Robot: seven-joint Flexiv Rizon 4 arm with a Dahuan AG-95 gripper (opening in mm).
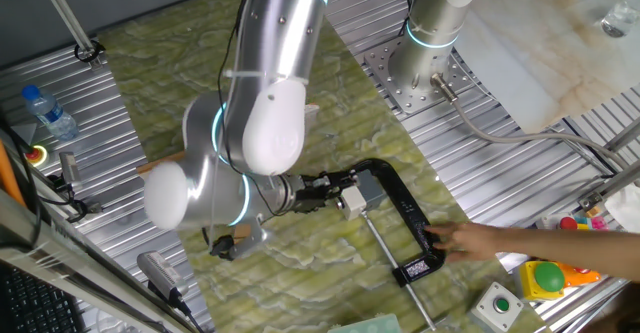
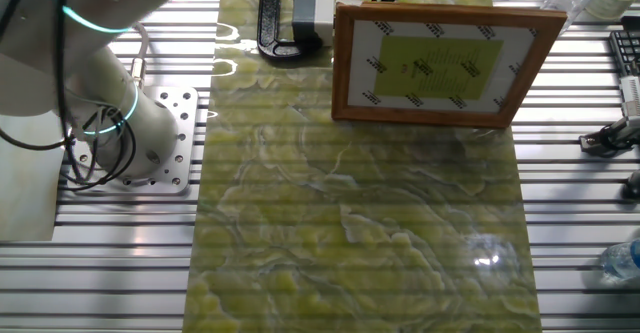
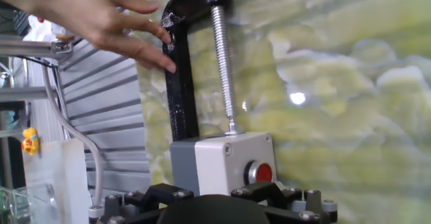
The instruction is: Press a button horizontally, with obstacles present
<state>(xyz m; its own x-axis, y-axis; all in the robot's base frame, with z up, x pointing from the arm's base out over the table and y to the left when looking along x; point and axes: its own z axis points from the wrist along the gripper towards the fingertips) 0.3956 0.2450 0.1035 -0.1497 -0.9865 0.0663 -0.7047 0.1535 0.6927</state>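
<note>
While its opening stays hidden, the claw (image 1: 325, 188) sits just beside the button (image 3: 222, 162).

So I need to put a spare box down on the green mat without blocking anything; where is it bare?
Bare: the wide stretch of mat in front of the wooden frame. Crowded: behind the frame, where the button box, black clamp, gripper and a person's hand cluster.

Black C-clamp (image 1: 405, 218) on green mat (image 2: 360, 233); water bottle (image 1: 48, 111) at edge.
</note>
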